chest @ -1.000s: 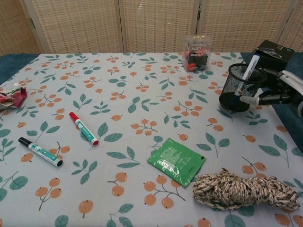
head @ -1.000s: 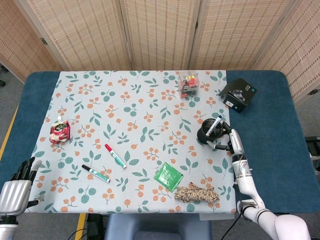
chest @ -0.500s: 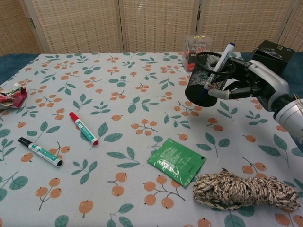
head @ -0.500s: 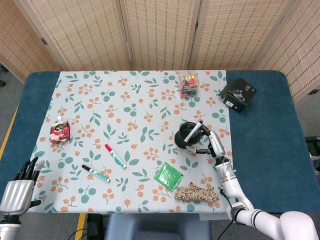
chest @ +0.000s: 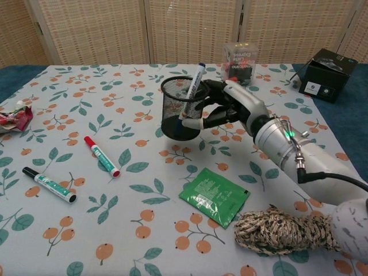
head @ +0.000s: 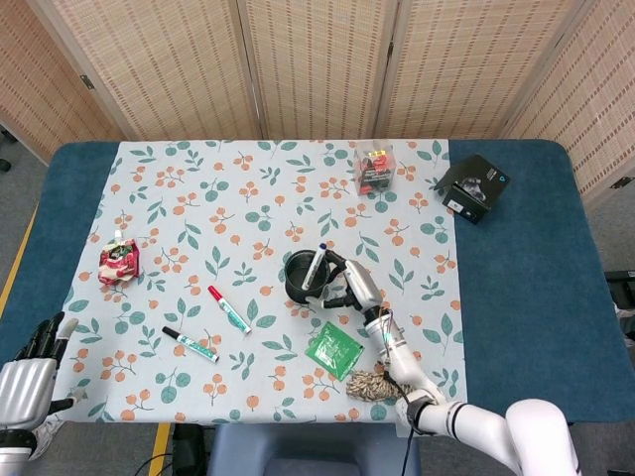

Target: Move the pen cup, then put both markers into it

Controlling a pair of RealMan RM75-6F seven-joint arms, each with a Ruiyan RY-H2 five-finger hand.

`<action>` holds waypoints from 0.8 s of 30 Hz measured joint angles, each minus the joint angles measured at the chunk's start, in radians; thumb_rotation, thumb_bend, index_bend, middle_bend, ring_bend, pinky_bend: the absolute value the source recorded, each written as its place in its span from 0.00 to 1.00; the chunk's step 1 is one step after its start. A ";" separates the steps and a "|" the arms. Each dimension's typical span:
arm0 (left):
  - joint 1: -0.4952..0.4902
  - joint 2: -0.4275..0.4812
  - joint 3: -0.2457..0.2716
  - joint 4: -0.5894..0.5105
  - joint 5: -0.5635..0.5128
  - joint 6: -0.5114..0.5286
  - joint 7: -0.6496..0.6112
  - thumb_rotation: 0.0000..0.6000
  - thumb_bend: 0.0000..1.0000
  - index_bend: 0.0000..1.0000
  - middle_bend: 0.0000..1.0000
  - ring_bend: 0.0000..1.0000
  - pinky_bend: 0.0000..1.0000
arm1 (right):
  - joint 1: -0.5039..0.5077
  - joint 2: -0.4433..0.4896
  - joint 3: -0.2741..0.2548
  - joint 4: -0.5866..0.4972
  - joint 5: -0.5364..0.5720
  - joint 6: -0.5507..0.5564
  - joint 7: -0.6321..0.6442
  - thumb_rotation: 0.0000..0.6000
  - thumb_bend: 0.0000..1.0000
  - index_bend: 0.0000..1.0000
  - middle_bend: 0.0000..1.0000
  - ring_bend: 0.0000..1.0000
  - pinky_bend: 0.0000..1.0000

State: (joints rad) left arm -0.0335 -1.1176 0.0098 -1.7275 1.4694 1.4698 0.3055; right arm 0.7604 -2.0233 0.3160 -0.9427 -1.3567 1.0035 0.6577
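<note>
My right hand [chest: 227, 106] [head: 347, 286] grips a black mesh pen cup [chest: 179, 112] [head: 302, 277] and holds it slightly above the cloth near the table's middle, tilted a little. A blue-capped marker [chest: 193, 87] stands inside the cup. On the cloth to the left lie a red-capped marker [chest: 102, 156] [head: 228, 308] and a black-capped marker [chest: 49, 184] [head: 190, 343], both flat and apart from the cup. My left hand [head: 28, 375] hangs at the bottom left off the table's edge, fingers spread, holding nothing.
A green packet [chest: 214, 195] and a coil of rope [chest: 293, 231] lie in front of my right arm. A clear box [chest: 240, 62] and a black box [chest: 328, 67] stand at the back right. A red snack pouch [head: 118, 260] lies at the left.
My right hand has carried the pen cup leftward from the right side of the cloth to near its middle. The two loose markers have not moved.
</note>
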 measured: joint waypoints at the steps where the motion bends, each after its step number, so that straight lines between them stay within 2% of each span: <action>1: 0.002 0.003 0.000 -0.001 0.001 0.003 -0.005 1.00 0.11 0.00 0.00 0.02 0.34 | 0.012 -0.013 0.005 0.014 0.004 -0.006 -0.008 1.00 0.26 0.43 0.37 0.33 0.47; 9: 0.009 0.024 0.000 0.001 0.003 0.014 -0.052 1.00 0.11 0.00 0.00 0.02 0.34 | 0.097 -0.118 0.039 0.125 0.029 -0.053 -0.048 1.00 0.25 0.43 0.37 0.33 0.47; 19: 0.021 0.045 0.001 -0.004 0.010 0.033 -0.088 1.00 0.11 0.00 0.00 0.02 0.34 | 0.165 -0.192 0.058 0.251 0.037 -0.089 -0.047 1.00 0.23 0.43 0.34 0.33 0.47; 24: 0.022 0.046 0.002 -0.007 0.012 0.032 -0.086 1.00 0.11 0.00 0.00 0.02 0.34 | 0.206 -0.215 0.066 0.313 0.036 -0.125 -0.006 1.00 0.21 0.43 0.31 0.33 0.47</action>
State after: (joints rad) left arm -0.0118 -1.0716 0.0119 -1.7346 1.4812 1.5015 0.2195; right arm 0.9666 -2.2381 0.3816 -0.6295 -1.3205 0.8781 0.6519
